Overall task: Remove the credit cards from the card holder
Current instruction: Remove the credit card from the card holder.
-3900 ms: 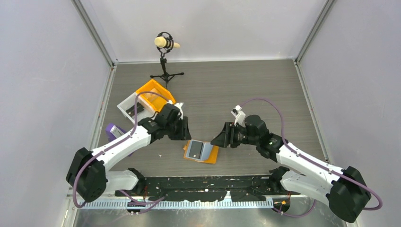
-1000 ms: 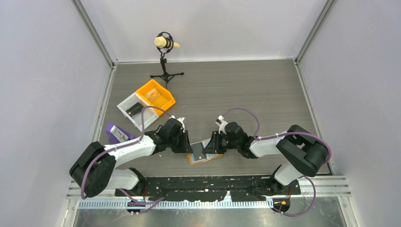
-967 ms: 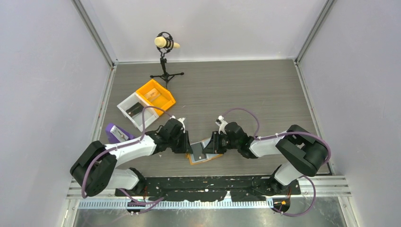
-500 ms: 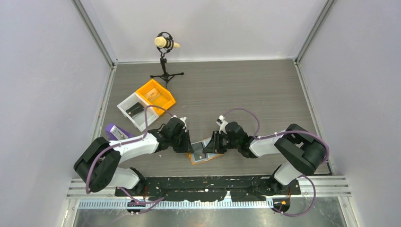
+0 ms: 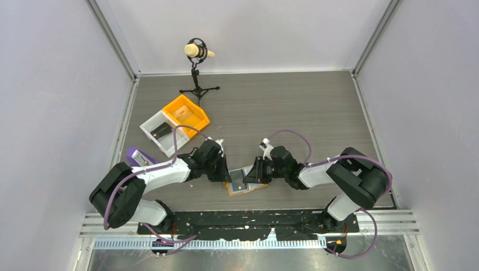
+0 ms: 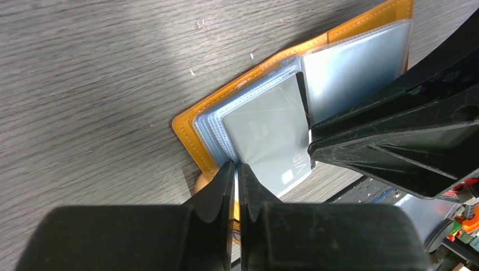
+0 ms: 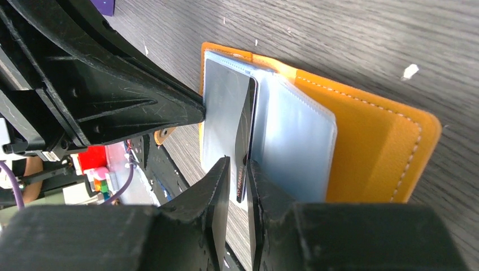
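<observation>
1. The card holder [image 6: 186,135] lies open and inside-up on the table [image 5: 271,107], near the front edge and between the 2 arms. We judge it is laid flat so that its clear sleeves [image 6: 350,68] face the pincers.
2. A grey credit card [image 6: 265,135] sits at the left half of the holder, next to the fold. We cannot tell how far it has come out of its sleeve.
3. The left pincer [image 6: 236,166] stands low at the card's near corner. Its jaws are almost together, with only a slit between them. We cannot tell whether the corner sits inside that slit.
4. The right pincer [image 7: 237,169] comes in from the opposite side. It is still closing on the card's dark edge, which stands between its fingers.
5. We read the 2 opposed approaches as 1 pincer steadying the card or holder while the other draws. Both come in low because the card is thin and offers only an edge.
6. The opened holder's long axis runs left to right in the top view, its right end tilted slightly away from the arms. The fold runs roughly near to far, and the card's long side appears to lie along it.
</observation>
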Tool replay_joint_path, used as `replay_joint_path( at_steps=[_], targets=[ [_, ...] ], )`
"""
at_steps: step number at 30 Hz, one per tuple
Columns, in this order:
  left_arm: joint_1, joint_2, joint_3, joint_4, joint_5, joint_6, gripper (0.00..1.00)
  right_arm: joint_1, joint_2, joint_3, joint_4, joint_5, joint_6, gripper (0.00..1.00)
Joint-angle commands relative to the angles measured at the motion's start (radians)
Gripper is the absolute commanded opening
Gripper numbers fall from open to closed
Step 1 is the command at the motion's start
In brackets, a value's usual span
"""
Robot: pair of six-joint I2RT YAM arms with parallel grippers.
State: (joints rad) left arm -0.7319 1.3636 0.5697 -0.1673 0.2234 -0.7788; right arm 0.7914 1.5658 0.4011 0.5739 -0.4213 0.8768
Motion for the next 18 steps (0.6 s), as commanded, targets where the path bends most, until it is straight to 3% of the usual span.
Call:
replay_joint_path(
  at_steps=[1,8,13,18],
  targets=[
    [-0.024,0.056,0.006,0.085,0.031,-0.014,0.06,0.001,0.019,-0.013,0.167,-0.041,0.036,0.23],
    [-0.027,0.076,-0.001,0.138,0.074,-0.036,0.07,-0.016,0.029,-0.019,0.199,-0.062,0.037,0.24],
    [-0.029,0.084,-0.004,0.140,0.067,-0.037,0.07,-0.026,0.027,-0.033,0.241,-0.072,0.035,0.09],
    [-0.029,0.092,0.002,0.119,0.046,-0.028,0.07,-0.034,0.022,-0.052,0.291,-0.091,0.044,0.05]
  ],
)
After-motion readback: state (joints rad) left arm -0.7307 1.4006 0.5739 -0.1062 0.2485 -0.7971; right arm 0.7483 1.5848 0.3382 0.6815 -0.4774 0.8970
